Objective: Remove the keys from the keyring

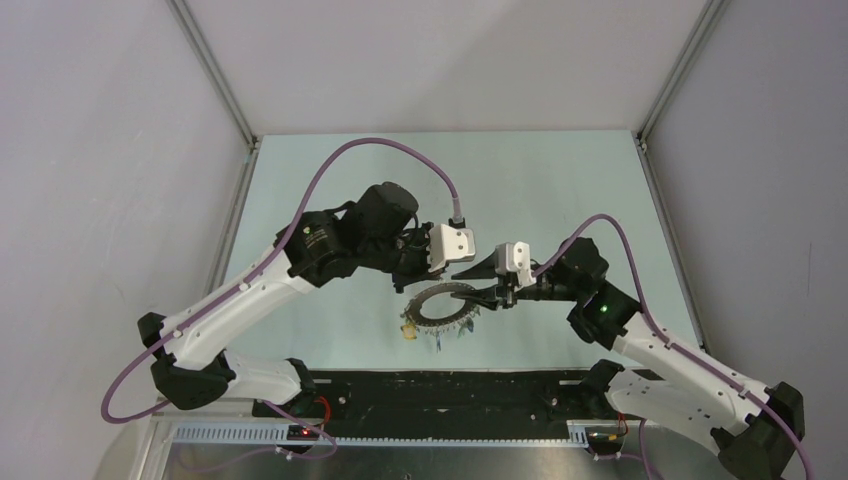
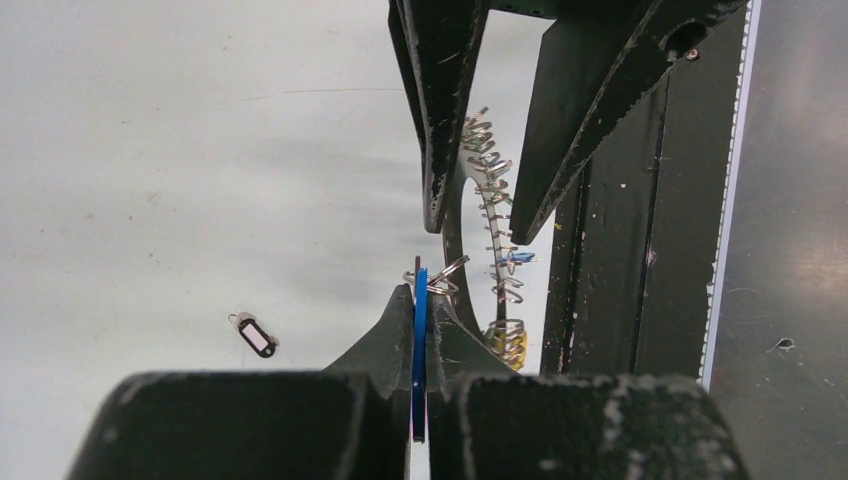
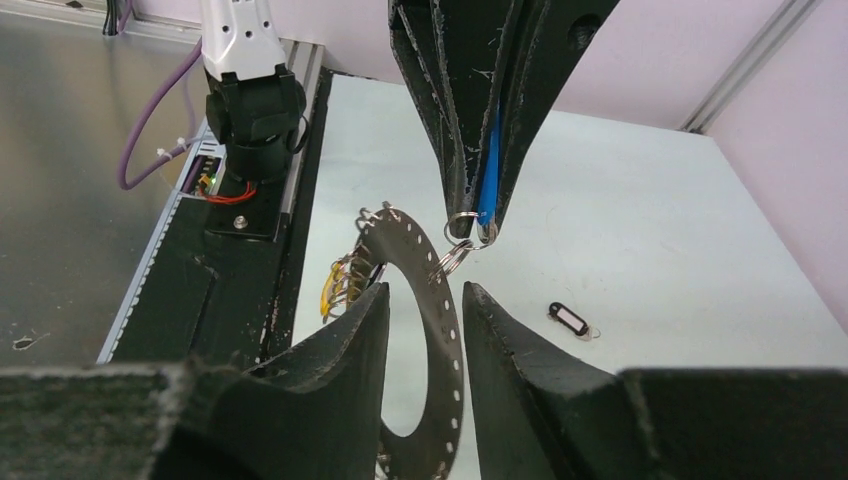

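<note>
The keyring (image 1: 440,305) is a flat grey perforated hoop, tilted up off the table, with several small keys (image 1: 440,335) hanging along its near side. My left gripper (image 2: 420,290) is shut on a blue key tag (image 2: 420,330), which a small split ring (image 3: 455,250) links to the hoop. It also shows in the right wrist view (image 3: 475,225). My right gripper (image 3: 425,292) is open, its jaws either side of the hoop's band (image 3: 440,330) without gripping it. Yellow-headed keys (image 3: 335,285) hang at the hoop's left end.
A small loose black tag (image 2: 257,335) with a white label lies on the pale table, also in the right wrist view (image 3: 570,320). A black strip (image 1: 450,390) runs along the near edge between the arm bases. The left arm's base (image 3: 245,90) stands nearby.
</note>
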